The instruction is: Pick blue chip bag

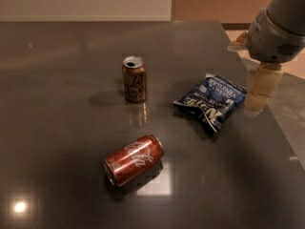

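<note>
- The blue chip bag (212,99) lay flat on the dark tabletop (57,128), right of centre and close to the tabletop's right edge.
- It was a small, crinkled foil bag, dark navy with large white lettering across its face and pale crimped edges at its ends.
- The bag sat at a slant, one end pointing to the far right and the other to the near side. Its lettering read upside down from this view.
- The foil was puckered and caught dull highlights, and the near end looked pinched into a darker fold.
- The tool (256,101) hung just right of the bag, over the tabletop's right edge, as a cream-coloured piece pointing downward.
- It was beside the bag and appeared apart from it, not gripping anything that could be seen. The tool was open.
- Above the tool, the grey wrist housing (276,32) of the arm came in from the upper right corner.
- A brown soda can (134,79) stood upright to the left of the bag and well apart from it. Its silver top was visible.
- A red soda can (133,160) with white script lay on its side nearer the camera, left of the bag, its silver end facing near-left.
- A small bright light reflection (20,207) showed on the tabletop at the near left.
</note>
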### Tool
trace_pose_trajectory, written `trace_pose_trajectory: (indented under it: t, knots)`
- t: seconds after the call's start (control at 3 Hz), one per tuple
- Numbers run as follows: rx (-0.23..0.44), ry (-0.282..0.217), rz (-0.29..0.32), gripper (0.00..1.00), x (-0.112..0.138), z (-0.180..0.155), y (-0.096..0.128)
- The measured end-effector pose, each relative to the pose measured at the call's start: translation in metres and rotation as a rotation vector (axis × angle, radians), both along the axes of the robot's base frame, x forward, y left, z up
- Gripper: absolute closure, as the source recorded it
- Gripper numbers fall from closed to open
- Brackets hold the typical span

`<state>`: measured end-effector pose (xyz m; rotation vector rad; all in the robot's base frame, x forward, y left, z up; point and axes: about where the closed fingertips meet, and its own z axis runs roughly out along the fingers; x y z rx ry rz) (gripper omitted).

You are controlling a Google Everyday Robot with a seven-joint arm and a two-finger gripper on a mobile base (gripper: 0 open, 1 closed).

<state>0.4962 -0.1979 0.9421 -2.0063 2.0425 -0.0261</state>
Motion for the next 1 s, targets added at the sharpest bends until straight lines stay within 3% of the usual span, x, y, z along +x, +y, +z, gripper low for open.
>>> trace_pose_trajectory:
  t: [0.33, 1.0]
  knots:
    - [-0.028, 0.000, 0.071, 0.00, 0.021, -0.015, -0.003]
    - [-0.053, 0.045, 0.194, 0.00, 0.049, -0.045, -0.019]
